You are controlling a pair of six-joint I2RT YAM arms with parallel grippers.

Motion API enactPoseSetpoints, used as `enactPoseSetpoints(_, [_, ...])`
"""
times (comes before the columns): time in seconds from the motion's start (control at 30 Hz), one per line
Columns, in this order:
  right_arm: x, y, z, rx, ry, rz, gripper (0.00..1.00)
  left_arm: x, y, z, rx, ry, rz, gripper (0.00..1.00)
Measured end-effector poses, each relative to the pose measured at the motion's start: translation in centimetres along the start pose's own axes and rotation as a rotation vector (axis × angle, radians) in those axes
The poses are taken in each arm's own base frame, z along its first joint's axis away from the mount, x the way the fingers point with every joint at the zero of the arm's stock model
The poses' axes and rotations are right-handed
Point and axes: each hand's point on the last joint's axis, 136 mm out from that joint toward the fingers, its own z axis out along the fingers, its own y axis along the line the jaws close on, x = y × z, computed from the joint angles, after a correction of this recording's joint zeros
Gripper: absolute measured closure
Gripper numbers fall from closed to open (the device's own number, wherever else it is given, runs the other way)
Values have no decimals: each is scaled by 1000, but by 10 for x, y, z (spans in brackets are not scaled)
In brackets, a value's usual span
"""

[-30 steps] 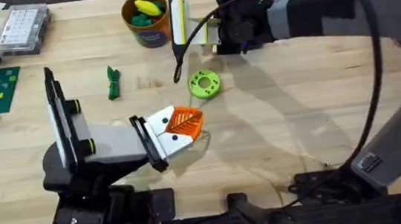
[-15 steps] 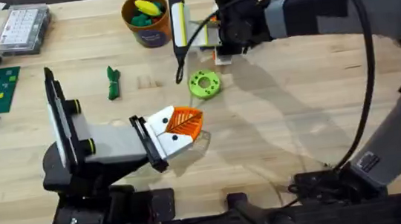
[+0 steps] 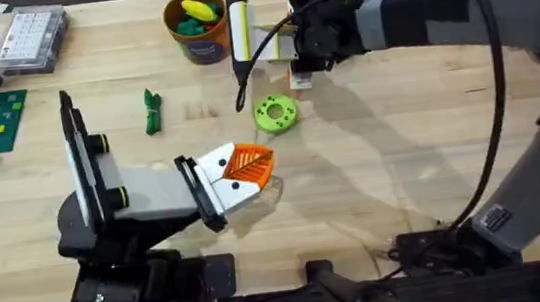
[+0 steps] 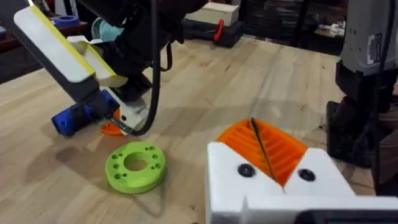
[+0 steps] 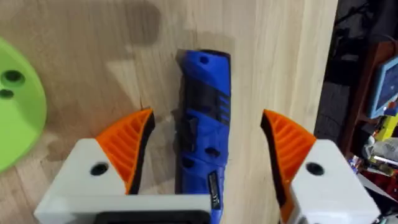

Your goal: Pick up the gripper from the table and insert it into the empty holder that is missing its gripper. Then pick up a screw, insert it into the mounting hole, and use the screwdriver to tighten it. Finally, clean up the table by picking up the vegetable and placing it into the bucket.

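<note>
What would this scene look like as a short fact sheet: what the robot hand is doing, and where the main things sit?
Right hand: open, fingers either side of the blue screwdriver
Screwdriver: lying on the table, not lifted
Left hand: near the left arm's base, orange-tipped fingers at its end
Green ring: flat on the table between left hand and right hand
Vegetable: on the table, outside the bucket
Bucket: at the far edge, yellow and green items inside

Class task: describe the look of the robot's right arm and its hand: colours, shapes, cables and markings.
The right arm is grey-bodied with black joints and a black cable looping along it. Its hand has two white block-shaped fingers, each bearing a black dot and an orange ribbed triangular pad.
</note>
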Motion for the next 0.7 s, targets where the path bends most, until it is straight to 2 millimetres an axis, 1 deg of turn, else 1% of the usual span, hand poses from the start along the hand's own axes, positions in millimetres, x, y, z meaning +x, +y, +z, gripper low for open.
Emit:
enactPoseSetpoints(0.33, [2, -6, 0, 28, 14, 51, 12, 0, 0, 0, 0, 0, 0, 986])
enactPoseSetpoints(0.57, [0, -11, -1, 48, 3, 75, 12, 0, 0, 0, 0, 0, 0, 986])
enactPoseSetpoints(0.63, [-2, -14, -4, 54, -2, 99, 12, 0, 0, 0, 0, 0, 0, 986])
enactPoseSetpoints(0.7, [-4, -20, -11, 70, -13, 141, 12, 0, 0, 0, 0, 0, 0, 986])
